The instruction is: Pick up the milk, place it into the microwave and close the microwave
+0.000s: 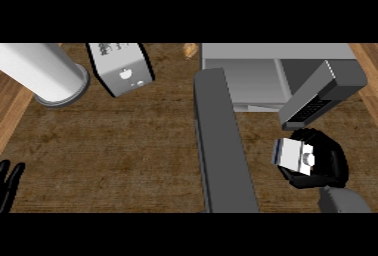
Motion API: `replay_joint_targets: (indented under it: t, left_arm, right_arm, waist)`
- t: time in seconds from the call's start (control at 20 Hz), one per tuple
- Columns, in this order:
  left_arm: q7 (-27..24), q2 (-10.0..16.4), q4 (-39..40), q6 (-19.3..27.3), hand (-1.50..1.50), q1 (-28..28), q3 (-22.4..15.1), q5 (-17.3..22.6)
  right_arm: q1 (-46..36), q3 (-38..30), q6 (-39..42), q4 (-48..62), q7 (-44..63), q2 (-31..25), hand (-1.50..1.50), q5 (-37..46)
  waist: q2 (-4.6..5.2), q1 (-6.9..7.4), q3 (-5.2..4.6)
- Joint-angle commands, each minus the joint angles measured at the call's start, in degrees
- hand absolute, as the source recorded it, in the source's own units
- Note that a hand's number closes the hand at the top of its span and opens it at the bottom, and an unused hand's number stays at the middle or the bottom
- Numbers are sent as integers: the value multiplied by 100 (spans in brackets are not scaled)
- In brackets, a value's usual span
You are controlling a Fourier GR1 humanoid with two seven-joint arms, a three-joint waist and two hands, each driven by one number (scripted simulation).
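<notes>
Fingers of my left hand (7, 187) stand straight and relaxed at the lower edge, well to the left of the microwave door (223, 150). That hand is resting and holds nothing. Also left of the door but further back, a pale cylinder (46, 75) sits on the counter (125, 150), and a toaster (122, 67) sits between it and the door. The door itself is wide open, running from the microwave (273, 51) toward me as a long grey slab.

Right of the door, my right hand (334, 159) is curled round the milk (294, 156), a small white carton with a blue edge and a cap showing toward the camera. The hand wraps its far side and hides much of it. Carton and hand are near the door's right face, in front of the cavity mouth and just below the keypad panel (319, 97), not yet inside.

I judge the carton fairly light, with thin card walls that give under a squeeze and a waxy skin that could slide. The flat sides across the body are the place to hold it. That looks to be where I have it, though the view is too poor to confirm where the thumb sits. I'd carry it upright on the way in, clear of the panel and the door's edge.
</notes>
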Motion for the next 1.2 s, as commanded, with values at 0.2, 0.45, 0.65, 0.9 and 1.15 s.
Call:
replay_joint_targets:
  t: [0.2, 0.45, 0.65, 0.9, 1.15]
  left_arm:
    - [-277, -106, 137, -173, -150, 281, -48, -149]
    - [28, 38, -10, -250, -150, 156, 356, 257]
    - [-235, 87, 485, -408, -150, -79, 539, 108]
    - [46, 11, 299, -311, -150, -116, 387, 95]
    - [-71, 118, 632, -575, -150, -266, 429, 128]
  right_arm:
    - [-443, 358, -1106, -718, 707, 450, 150, 781]
    - [-1321, 271, -1529, -404, 1616, 505, 150, 1019]
    - [-1995, 33, -1497, 819, 1284, 517, 150, 1197]
    - [-3344, -173, -1649, 2114, 1434, 678, 150, 1313]
    - [-3990, -521, -1657, 3502, 568, 654, 150, 1382]
  waist:
    - [3, 42, -1]
    - [9, 66, 1]
    - [29, 94, 3]
    - [56, 181, 7]
    - [92, 238, 10]
